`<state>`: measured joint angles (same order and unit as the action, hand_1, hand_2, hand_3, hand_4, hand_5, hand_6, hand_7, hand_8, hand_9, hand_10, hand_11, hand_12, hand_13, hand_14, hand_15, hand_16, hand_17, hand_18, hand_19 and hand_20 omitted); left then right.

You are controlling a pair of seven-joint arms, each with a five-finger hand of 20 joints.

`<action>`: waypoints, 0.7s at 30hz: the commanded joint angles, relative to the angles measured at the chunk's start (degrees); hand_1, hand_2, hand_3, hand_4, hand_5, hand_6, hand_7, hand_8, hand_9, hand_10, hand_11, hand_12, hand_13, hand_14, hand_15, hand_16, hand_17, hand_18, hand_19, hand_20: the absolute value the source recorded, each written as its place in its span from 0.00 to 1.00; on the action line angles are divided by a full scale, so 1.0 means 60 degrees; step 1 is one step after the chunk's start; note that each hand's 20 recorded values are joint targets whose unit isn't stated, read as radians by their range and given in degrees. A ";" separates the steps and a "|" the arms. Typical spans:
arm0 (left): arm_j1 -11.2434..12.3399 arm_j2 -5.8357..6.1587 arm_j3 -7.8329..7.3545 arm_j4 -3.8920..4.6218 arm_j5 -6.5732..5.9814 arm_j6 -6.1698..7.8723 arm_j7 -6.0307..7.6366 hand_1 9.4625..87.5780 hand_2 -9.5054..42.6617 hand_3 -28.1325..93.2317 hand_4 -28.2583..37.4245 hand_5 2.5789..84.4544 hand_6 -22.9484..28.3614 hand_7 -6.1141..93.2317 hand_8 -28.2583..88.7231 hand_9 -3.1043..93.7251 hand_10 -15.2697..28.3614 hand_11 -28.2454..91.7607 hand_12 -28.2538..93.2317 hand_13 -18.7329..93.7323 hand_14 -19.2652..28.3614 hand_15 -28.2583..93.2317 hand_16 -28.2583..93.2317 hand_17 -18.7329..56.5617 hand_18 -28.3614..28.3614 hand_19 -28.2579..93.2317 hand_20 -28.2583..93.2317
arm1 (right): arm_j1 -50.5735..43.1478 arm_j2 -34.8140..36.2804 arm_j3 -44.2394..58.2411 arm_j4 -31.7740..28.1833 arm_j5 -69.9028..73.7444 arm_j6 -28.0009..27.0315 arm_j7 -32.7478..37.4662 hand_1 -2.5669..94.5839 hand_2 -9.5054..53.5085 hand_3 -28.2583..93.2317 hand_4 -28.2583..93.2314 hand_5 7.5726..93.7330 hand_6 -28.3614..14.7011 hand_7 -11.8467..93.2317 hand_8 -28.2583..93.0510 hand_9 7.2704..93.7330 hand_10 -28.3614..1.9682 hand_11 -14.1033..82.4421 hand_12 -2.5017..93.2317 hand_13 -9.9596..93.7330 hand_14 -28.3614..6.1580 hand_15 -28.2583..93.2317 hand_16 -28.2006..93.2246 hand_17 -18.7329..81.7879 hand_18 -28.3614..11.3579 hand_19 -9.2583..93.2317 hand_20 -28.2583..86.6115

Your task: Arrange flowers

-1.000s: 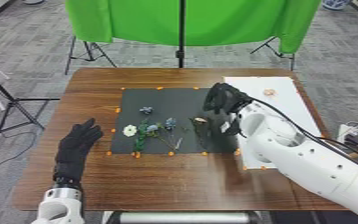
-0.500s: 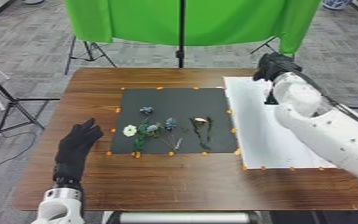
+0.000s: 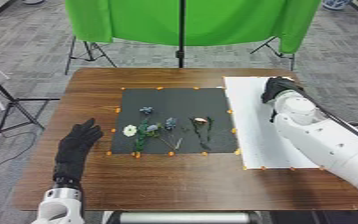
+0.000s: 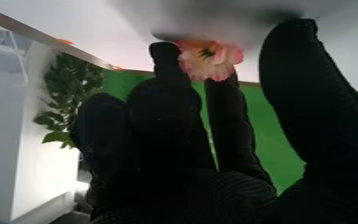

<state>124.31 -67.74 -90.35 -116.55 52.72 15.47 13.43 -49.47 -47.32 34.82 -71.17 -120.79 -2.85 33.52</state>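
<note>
Pink flower (image 4: 213, 61) heads sit close to the fingertips of the right robot hand (image 3: 277, 90), against the pale surface in the right wrist view. The fingers (image 4: 162, 97) are fairly straight and the thumb (image 4: 293, 75) stands apart from them; nothing looks pinched. In the head view this hand is over the far end of the white board (image 3: 260, 137).

On the dark mat (image 3: 171, 95), next to the board, are a white flower (image 3: 129, 130), blue flowers (image 3: 170, 123) and a pale flower with dark stems (image 3: 200, 120). The left robot hand (image 3: 79, 137) is over the worktop (image 3: 158, 185) beside the mat, its fingers extended and holding nothing.

The step in hand looks like getting the pink flower placed or picked up on the board; which of the two, I can't tell. If it is a pick, the next move calls for lining the thumb up with the stem and closing softly, since petals could crush or the flower slide away.

The right wrist view brings out the pink petals and the gap beside the thumb, while from the head view that hand covers the spot. The head view, in turn, gives the layout of mat, board and the other flowers.
</note>
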 commanded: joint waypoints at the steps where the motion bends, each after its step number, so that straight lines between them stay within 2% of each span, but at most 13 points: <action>1: 0.0218 -0.0142 0.0073 0.0134 0.0024 -0.0052 -0.0028 0.17 0.34 0.76 0.00 0.50 0.58 0.15 0.20 0.45 0.69 0.40 0.34 0.42 0.80 0.49 0.22 0.25 0.75 0.34 0.38 | -0.0521 0.0042 -0.0426 0.0388 0.0041 0.2496 -0.0104 0.61 0.00 0.74 0.07 0.71 0.68 0.31 0.26 0.82 0.61 0.26 0.37 0.92 0.73 0.79 0.50 0.82 0.41 1.00 0.78; 3: 0.0203 -0.0143 0.0085 0.0136 -0.0001 -0.0005 -0.0008 0.17 0.34 0.76 0.00 0.50 0.58 0.14 0.20 0.45 0.69 0.40 0.34 0.42 0.80 0.49 0.22 0.25 0.75 0.34 0.38 | -0.0712 0.0178 -0.0289 0.0119 0.0054 0.2626 -0.0186 0.64 0.00 0.72 0.07 0.78 0.67 0.32 0.29 0.89 0.66 0.23 0.42 0.94 0.76 0.78 0.50 0.83 0.42 1.00 0.78; 5: 0.0165 -0.0142 0.0094 0.0150 0.0024 -0.0049 -0.0040 0.17 0.34 0.76 0.00 0.50 0.58 0.14 0.20 0.45 0.69 0.40 0.34 0.42 0.80 0.49 0.22 0.25 0.75 0.34 0.38 | -0.1100 0.0426 0.0074 -0.0466 0.0063 0.2873 -0.0221 0.67 0.00 0.72 0.07 0.83 0.66 0.31 0.30 0.95 0.65 0.23 0.43 0.96 0.76 0.77 0.51 0.85 0.43 1.00 0.78; 10: 0.0180 -0.0125 0.0083 0.0153 0.0029 -0.0075 -0.0029 0.17 0.34 0.76 0.00 0.50 0.58 0.14 0.20 0.45 0.68 0.40 0.34 0.42 0.80 0.49 0.23 0.25 0.75 0.34 0.38 | -0.2655 0.1230 0.1580 -0.3086 0.0151 0.3111 -0.0400 0.67 0.00 0.72 0.08 0.84 0.66 0.31 0.31 0.96 0.64 0.23 0.43 0.96 0.77 0.77 0.51 0.85 0.43 1.00 0.78; 15: 0.0244 -0.0112 0.0038 0.0123 0.0048 -0.0092 -0.0025 0.17 0.34 0.76 0.00 0.50 0.58 0.14 0.20 0.45 0.68 0.40 0.34 0.42 0.80 0.49 0.23 0.25 0.75 0.34 0.38 | -0.4518 0.1726 0.2671 -0.5475 0.0326 0.2818 -0.0854 0.67 0.00 0.72 0.08 0.84 0.66 0.31 0.31 0.96 0.65 0.23 0.44 0.97 0.77 0.77 0.52 0.85 0.43 1.00 0.78; 18: 0.0251 -0.0118 0.0054 0.0124 0.0018 -0.0097 -0.0011 0.17 0.34 0.76 0.00 0.50 0.58 0.14 0.20 0.45 0.69 0.40 0.34 0.42 0.80 0.49 0.23 0.25 0.75 0.34 0.38 | -0.5110 0.1588 0.2731 -0.6098 0.0349 0.2564 -0.1013 0.66 0.00 0.72 0.08 0.84 0.66 0.31 0.31 0.96 0.64 0.23 0.44 0.96 0.77 0.77 0.52 0.85 0.43 1.00 0.79; 21: 0.0201 -0.0121 0.0099 0.0147 0.0066 -0.0175 -0.0022 0.17 0.34 0.76 0.00 0.50 0.58 0.14 0.20 0.45 0.68 0.40 0.34 0.42 0.80 0.49 0.23 0.25 0.75 0.34 0.38 | -0.5395 0.1369 0.2564 -0.6280 0.0356 0.2464 -0.1117 0.66 0.00 0.72 0.08 0.84 0.66 0.31 0.31 0.96 0.65 0.23 0.44 0.96 0.77 0.77 0.52 0.85 0.43 1.00 0.79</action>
<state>124.35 -67.78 -90.40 -116.57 52.74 15.43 13.52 -74.52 -36.53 52.91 -103.41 -118.32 13.56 28.59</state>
